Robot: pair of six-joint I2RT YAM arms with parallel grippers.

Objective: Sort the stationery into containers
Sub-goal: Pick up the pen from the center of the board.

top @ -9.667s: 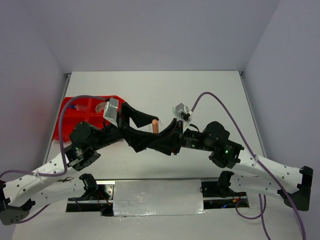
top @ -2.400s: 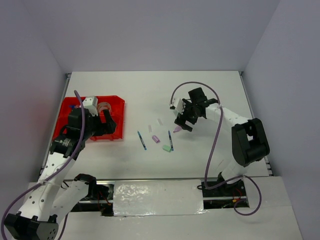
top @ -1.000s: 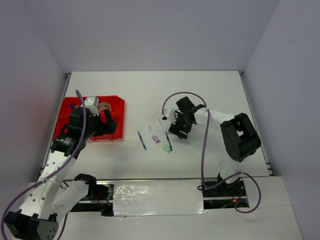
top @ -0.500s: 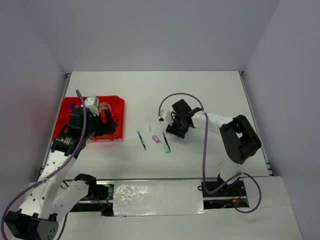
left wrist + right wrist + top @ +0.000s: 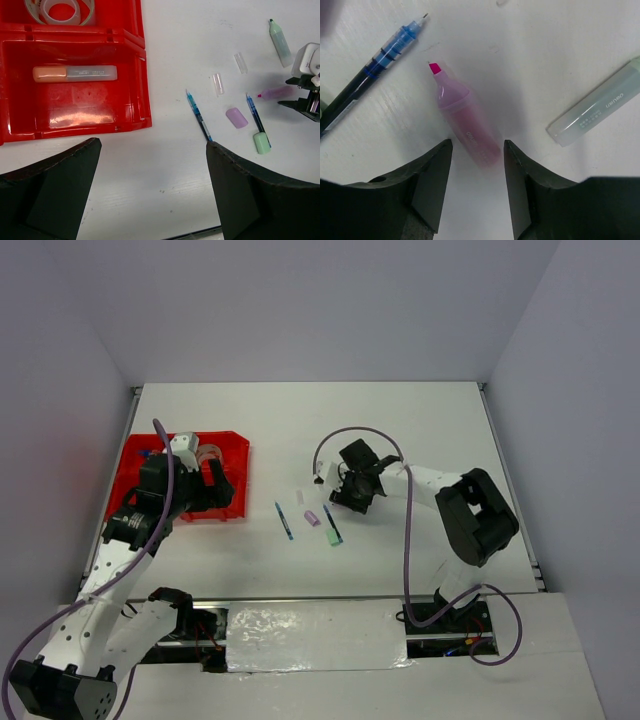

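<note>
- Pink marker (image 5: 467, 127) lies flat on the white table (image 5: 560, 45), centre of the right wrist view. Its long axis runs diagonally, with the bare pink tip at upper left and the rear end at lower right.
- Right gripper (image 5: 477, 150) straddles the rear end, one finger on each side. The jaws stand partly spread, with a thin gap visible on both sides, so nothing is pinched yet.
- Marker axis sits askew to the finger gap. Judgement: closing may swivel the marker before it seats.
- Blue pen (image 5: 375, 70) lies near the marker, at upper left. Green marker (image 5: 597, 102) lies apart at right. Neither sits between the fingers.
- Red tray (image 5: 142, 75) occupies the upper left of the left wrist view, well apart from the pink marker. It holds an orange marker (image 5: 75, 73) and a tape roll (image 5: 60, 9) in separate compartments.
- Left gripper (image 5: 152, 145) hangs fully spread and empty beside the tray's near corner. The right arm is the nearer one to the pink marker.
- Second blue pen (image 5: 199, 115), purple piece (image 5: 236, 117) and green piece (image 5: 261, 142) lie on the table between tray and marker.
</note>
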